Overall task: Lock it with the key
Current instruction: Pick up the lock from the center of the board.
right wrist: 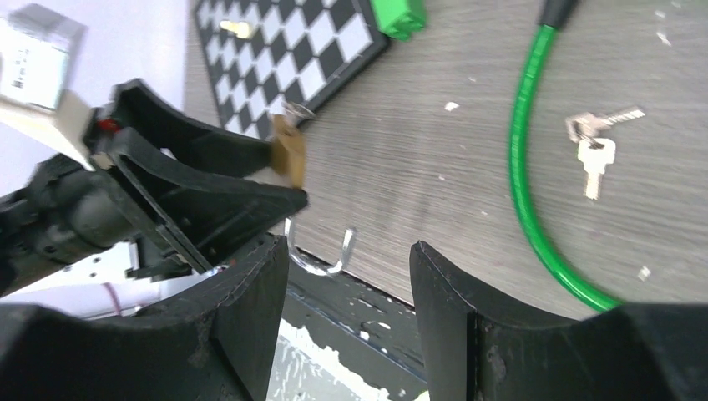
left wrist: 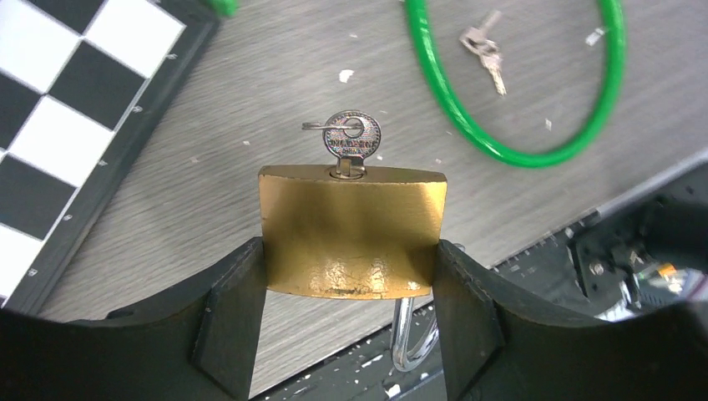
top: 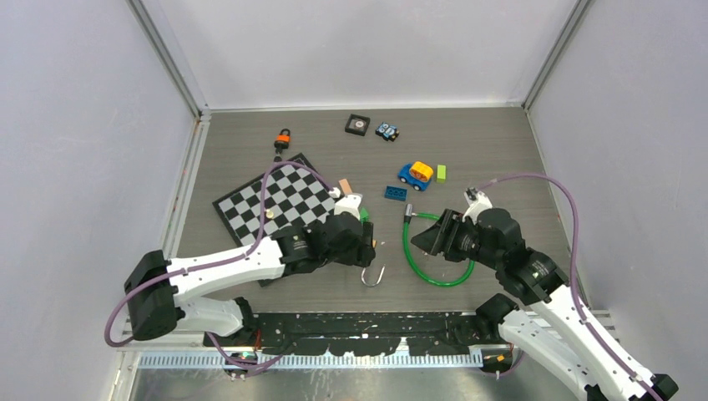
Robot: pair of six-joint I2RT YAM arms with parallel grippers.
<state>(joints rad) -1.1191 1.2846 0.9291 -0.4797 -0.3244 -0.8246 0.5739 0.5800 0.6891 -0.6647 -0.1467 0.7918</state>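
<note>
A brass padlock (left wrist: pixel 351 230) is clamped by its two sides between the fingers of my left gripper (left wrist: pixel 349 261), lifted a little above the table. A silver key (left wrist: pixel 352 138) sticks out of its keyhole, pointing away from the wrist. The steel shackle (top: pixel 373 276) hangs open toward the table's near edge. In the top view my left gripper (top: pixel 361 238) is just right of the chessboard. My right gripper (top: pixel 430 236) stands open and empty a short way to the right, facing the padlock (right wrist: pixel 290 150) and its shackle (right wrist: pixel 321 255).
A green cable loop (top: pixel 434 280) lies under the right arm with a small bunch of keys (right wrist: pixel 594 150) inside it. A chessboard (top: pixel 271 200) sits left. Further back are an orange padlock (top: pixel 283 138), a toy car (top: pixel 415 175), a blue brick (top: pixel 396 193) and a black box (top: pixel 357 124).
</note>
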